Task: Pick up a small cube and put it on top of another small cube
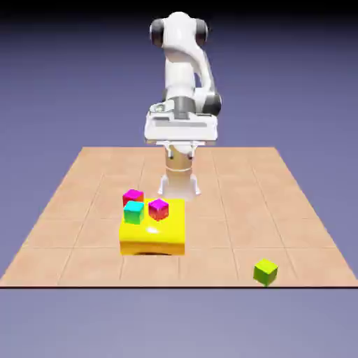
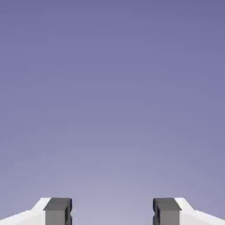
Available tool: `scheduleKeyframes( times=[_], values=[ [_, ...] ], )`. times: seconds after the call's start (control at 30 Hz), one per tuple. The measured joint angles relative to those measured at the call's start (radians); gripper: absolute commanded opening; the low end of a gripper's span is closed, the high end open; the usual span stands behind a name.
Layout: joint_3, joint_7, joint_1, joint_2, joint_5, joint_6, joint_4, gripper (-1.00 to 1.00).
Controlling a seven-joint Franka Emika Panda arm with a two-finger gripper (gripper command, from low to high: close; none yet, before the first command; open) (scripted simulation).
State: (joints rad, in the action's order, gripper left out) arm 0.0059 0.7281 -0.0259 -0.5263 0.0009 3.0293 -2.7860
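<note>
**Lime-green cube alone at the table's near edge, arm folded up at the far side**

Lime-green cube [image 1: 265, 271] sits by itself on the tiled table [image 1: 84, 210], close to the near edge and toward the exterior view's right, nothing touching it. Well apart from it, toward the exterior view's left, a big yellow block [image 1: 152, 236] lies flat on the table. Two small cubes stand on the block's top: a cyan-topped cube with green sides [image 1: 133, 212] and, just beside it, a magenta-and-purple cube [image 1: 159, 208]. The cube with the hot-pink top and red sides [image 1: 133, 196] shows right behind the cyan one, at the block's far edge; from here I cannot tell whether it rests on the block or on the table behind it.

The white arm [image 1: 183, 66] stands at the far side, its hand raised high above the table and clear of every cube. In the hand view the pincer [image 2: 112, 212] is spread wide, its two grey fingertips [image 2: 57, 211] far apart with only the blue-violet backdrop between them. It grips nothing.
</note>
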Motion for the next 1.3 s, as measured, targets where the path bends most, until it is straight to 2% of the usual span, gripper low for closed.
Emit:
scheduleKeyframes(
  times=[0.87, 1.07, 1.1, 1.17, 1.3],
  values=[
    [0.128, -0.278, -0.298, 0.942, 0.019, -0.166, 0.517, 0.00],
    [0.101, -0.270, -0.328, 1.123, 0.004, -0.059, 0.592, 0.00],
    [0.099, -0.269, -0.330, 1.134, 0.003, -0.052, 0.596, -1.00],
    [0.099, -0.269, -0.330, 1.134, 0.002, -0.052, 0.596, -1.00],
    [0.121, -0.276, -0.306, 0.990, 0.014, -0.138, 0.536, -1.00]
  ],
)
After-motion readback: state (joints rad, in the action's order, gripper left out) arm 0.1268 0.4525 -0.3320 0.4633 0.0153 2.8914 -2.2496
